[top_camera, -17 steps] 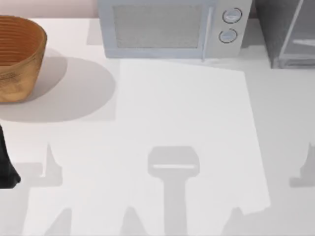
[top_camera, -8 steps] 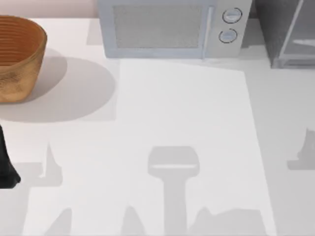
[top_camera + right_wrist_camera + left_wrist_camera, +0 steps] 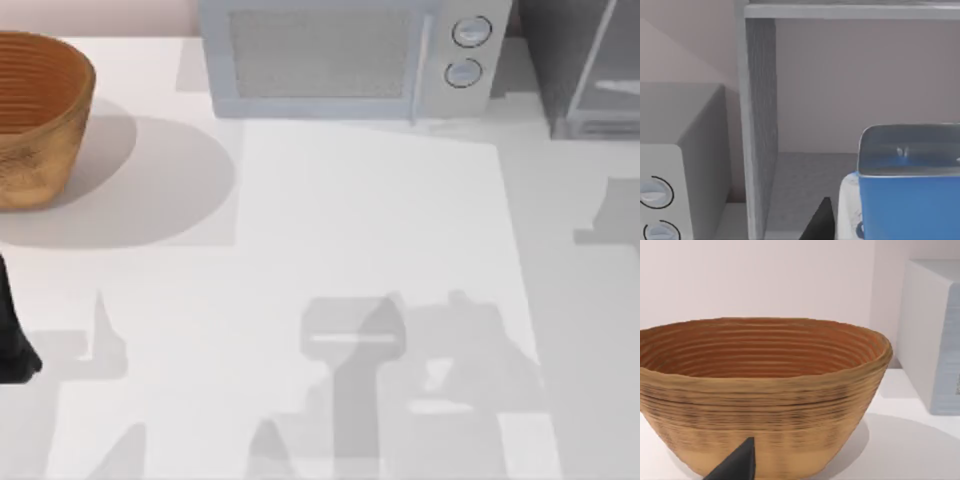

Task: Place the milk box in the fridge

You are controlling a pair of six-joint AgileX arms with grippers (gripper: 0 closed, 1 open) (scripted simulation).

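The milk box (image 3: 910, 200), a blue carton with a white lower part, hangs close in the right wrist view, in front of the fridge's (image 3: 760, 125) open grey cavity. My right gripper (image 3: 890, 231) is shut on it, and one dark finger (image 3: 821, 222) lies against its side. In the top view the fridge (image 3: 575, 60) stands at the far right corner. My left arm (image 3: 12, 330) rests at the table's left edge. One dark fingertip (image 3: 735, 466) shows before the basket (image 3: 760, 405).
A woven basket (image 3: 35, 115) stands at the far left. A light grey microwave (image 3: 340, 55) with two round dials (image 3: 465, 50) sits at the back, just left of the fridge. Arm shadows lie across the white table (image 3: 330, 220).
The shadow at the table's right edge has moved toward the far side, and a broad shadow has spread over the lower middle. The left arm has not moved.
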